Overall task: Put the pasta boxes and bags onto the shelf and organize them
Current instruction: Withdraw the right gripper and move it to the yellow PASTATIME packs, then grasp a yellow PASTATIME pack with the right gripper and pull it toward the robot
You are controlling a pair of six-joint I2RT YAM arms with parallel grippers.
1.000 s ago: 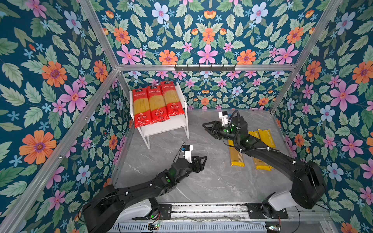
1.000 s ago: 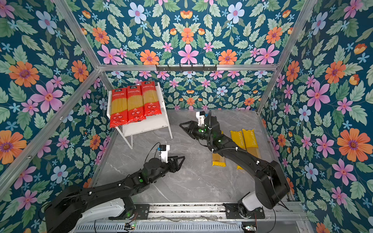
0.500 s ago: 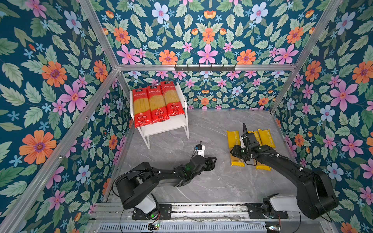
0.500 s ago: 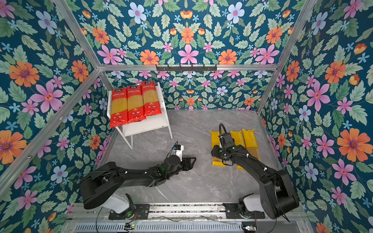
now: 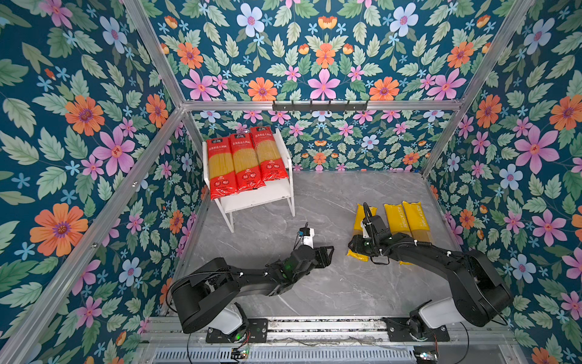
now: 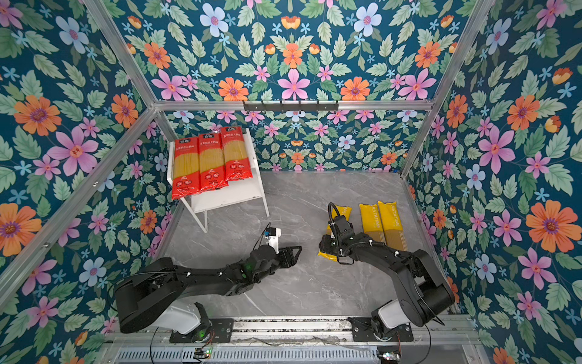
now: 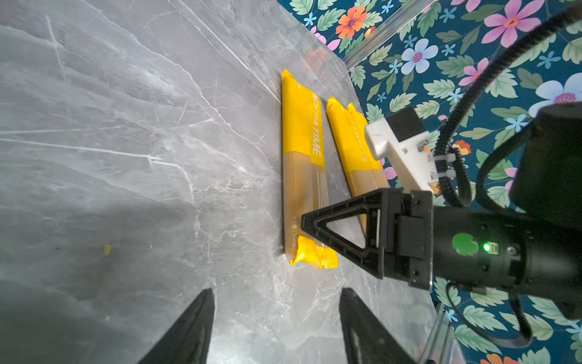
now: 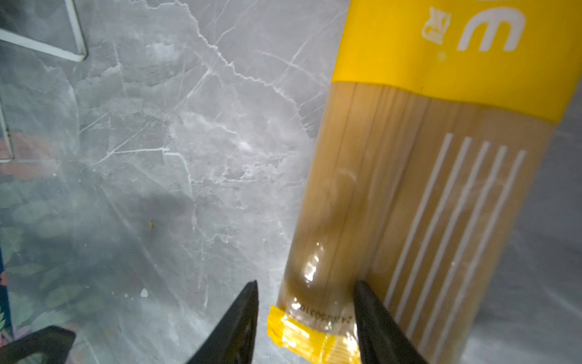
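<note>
Three red-ended pasta bags (image 5: 244,164) (image 6: 211,160) lie side by side on top of the white shelf (image 5: 264,197) (image 6: 233,195) at the back left. Three yellow-ended bags lie on the grey floor at the right. My right gripper (image 5: 352,248) (image 6: 322,247) (image 8: 306,283) is open, low over the near end of the leftmost yellow bag (image 5: 362,214) (image 8: 409,157) (image 7: 302,126). One finger is over the bag and the other over the floor beside it. My left gripper (image 5: 329,254) (image 6: 296,255) (image 7: 277,291) is open over bare floor, pointing at that bag's near end.
The other two yellow bags (image 5: 406,219) (image 6: 381,219) (image 7: 349,138) lie close to the right wall. A shelf leg (image 8: 77,34) shows in the right wrist view. Flowered walls close in the floor on three sides. The arm bases sit on the front rail (image 5: 315,324).
My right gripper swung from the middle back of the floor to the yellow bags and came down at the leftmost bag's near end. My left gripper moved right, then drifted slightly back left.
</note>
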